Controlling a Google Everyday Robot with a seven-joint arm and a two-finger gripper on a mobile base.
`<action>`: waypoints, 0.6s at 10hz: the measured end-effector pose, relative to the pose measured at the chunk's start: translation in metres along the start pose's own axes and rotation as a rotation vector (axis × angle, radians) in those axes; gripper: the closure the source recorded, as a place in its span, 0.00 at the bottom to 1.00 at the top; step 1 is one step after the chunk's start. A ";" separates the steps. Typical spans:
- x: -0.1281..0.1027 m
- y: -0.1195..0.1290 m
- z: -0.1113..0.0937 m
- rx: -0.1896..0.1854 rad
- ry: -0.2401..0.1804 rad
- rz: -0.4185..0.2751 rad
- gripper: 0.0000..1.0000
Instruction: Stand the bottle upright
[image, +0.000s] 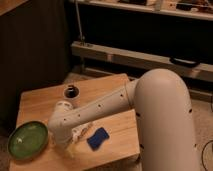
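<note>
My white arm reaches from the right, down to the front left of the wooden table. The gripper is low over the table, between the green bowl and the blue sponge, mostly hidden under the wrist. A small whitish piece shows just right of the wrist, close to the gripper. It looks like the bottle, lying low on the table, but most of it is covered. The carrot is not in view.
A green bowl sits at the table's front left corner. A blue sponge lies just right of the gripper. A dark cup stands toward the back. Dark shelving runs behind the table.
</note>
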 end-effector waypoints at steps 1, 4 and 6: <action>0.001 0.001 0.002 -0.002 0.002 0.003 0.20; 0.005 0.002 0.007 -0.007 0.002 0.011 0.20; 0.008 0.003 0.010 -0.008 -0.004 0.009 0.29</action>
